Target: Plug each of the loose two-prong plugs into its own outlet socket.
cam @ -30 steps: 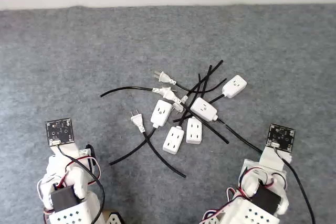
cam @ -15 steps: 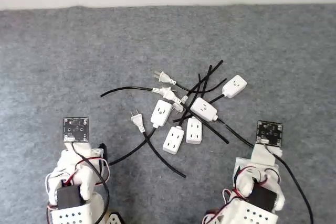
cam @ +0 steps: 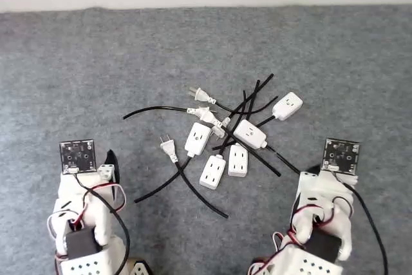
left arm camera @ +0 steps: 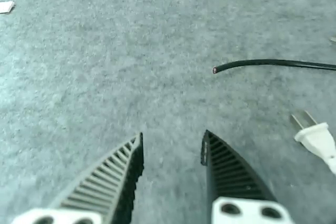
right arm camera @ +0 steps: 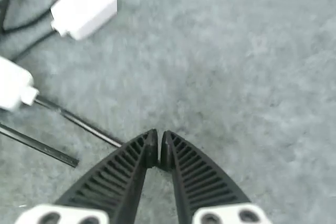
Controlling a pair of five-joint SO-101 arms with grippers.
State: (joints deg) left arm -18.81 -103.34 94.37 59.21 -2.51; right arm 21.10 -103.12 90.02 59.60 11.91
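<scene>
Plugs [cam: 168, 148] are none of them in my grip. My left gripper [left arm camera: 173, 136] hangs low over the grey mat [cam: 77, 62], fingers parted and nothing between them. My right gripper [right arm camera: 159, 132] has its tips closed to a sliver on nothing. To the right of my left one lies the nearest plug [left arm camera: 316, 137], loose, prongs pointing away from me. Past it, mid-mat, five white sockets [cam: 212, 171] sit tangled among black cords [cam: 193, 194] — and farther still lie two more plugs [cam: 203, 96], prongs bare.
</scene>
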